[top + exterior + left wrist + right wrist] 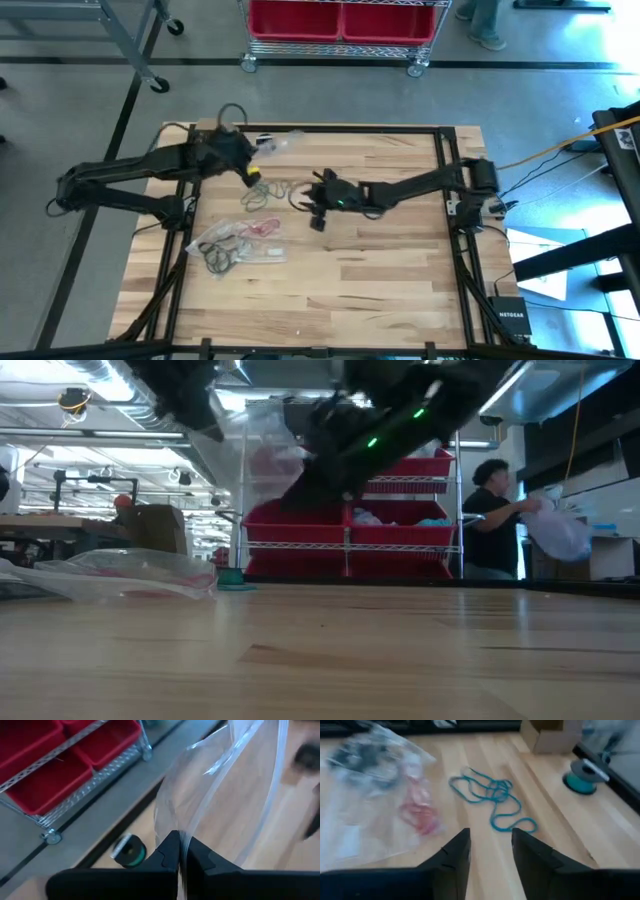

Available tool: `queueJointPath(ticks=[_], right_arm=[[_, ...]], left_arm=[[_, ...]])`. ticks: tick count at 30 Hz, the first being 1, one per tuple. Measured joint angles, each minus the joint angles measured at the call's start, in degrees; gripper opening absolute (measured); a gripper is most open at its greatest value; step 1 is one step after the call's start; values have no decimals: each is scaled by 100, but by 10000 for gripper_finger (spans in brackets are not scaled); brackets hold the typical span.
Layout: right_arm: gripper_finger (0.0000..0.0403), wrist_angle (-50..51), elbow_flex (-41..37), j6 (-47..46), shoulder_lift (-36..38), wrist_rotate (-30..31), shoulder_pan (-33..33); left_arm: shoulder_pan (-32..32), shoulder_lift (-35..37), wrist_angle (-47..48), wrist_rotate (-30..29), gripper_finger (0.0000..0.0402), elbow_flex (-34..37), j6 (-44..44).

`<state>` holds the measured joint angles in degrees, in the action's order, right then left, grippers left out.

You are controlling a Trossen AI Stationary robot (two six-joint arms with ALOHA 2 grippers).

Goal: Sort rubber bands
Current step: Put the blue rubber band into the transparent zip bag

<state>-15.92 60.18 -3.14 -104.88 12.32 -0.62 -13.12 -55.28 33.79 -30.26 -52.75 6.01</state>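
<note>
Bands: teal cluster loose on table, black and red ones in bags nearby | left gripper pinched shut on clear bag, held up | right gripper jaws apart, empty, hovering near teal | step: likely bagging teal; next: grasp thin floppy loops, feed into limp film mouth

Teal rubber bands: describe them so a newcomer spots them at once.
On the wooden table, look between the two arms, left of the open right gripper and just in front of the left gripper, which is shut on an empty clear bag. The teal rubber bands lie there as a loose tangle on bare wood. The black and red bands nearby sit in clear bags.
</note>
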Motion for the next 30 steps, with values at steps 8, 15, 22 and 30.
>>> queueJointPath(ticks=[8,15,22,30], right_arm=[[214,914,2186,92,-1799,-811,-502],[239,2154,3958,508,-3143,-940,-803],[159,2674,4278,501,-3462,-938,-839],[9,3063,4283,540,-3456,-1040,-783]], left_arm=[[-231,601,38,-2,0,-2,137],[-118,657,86,4,0,-2,170],[-27,653,156,3,0,-2,147],[-1,651,170,2,0,-2,166]])
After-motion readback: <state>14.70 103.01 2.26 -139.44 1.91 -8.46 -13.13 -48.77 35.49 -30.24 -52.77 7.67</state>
